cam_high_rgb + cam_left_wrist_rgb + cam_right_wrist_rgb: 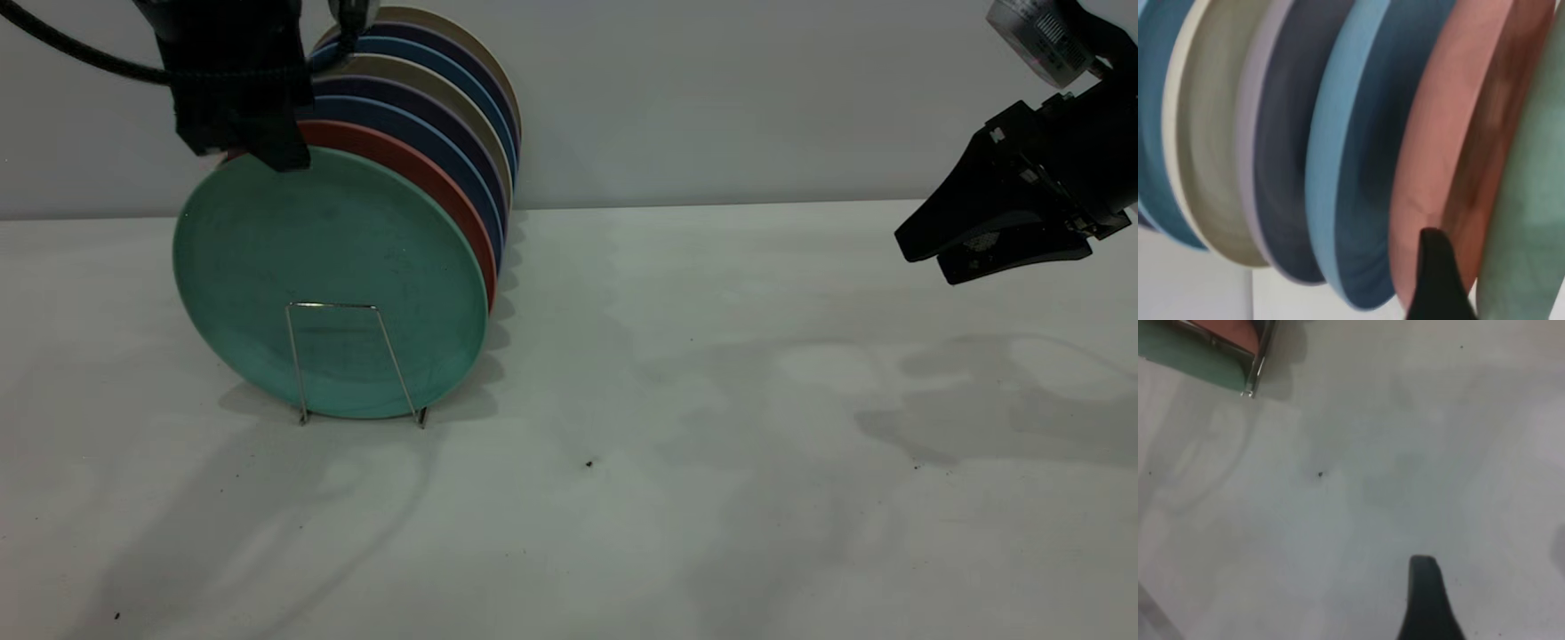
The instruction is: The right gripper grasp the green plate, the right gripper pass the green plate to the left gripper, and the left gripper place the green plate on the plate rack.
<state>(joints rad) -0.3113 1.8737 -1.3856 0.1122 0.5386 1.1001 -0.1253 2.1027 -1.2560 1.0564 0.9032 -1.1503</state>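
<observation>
While the green plate (329, 276) stands upright at the front of the plate rack (356, 364), the left pincer (267, 147) opens over its top rim; far right, the right pincer (978, 249) hangs nearly closed and empty above the bench (711, 489).

**Teal at the front, pinks and blues behind**

The green plate (329, 276) is matte teal with faint dark speckles. Behind it stand a salmon-pink plate (427, 178), dark blue plates (444, 147) and beige plates (462, 107). The plate rack (351, 360) is silver wire. The surface (711, 444) is off-white with a few dark specks. Both hands are black.
</observation>
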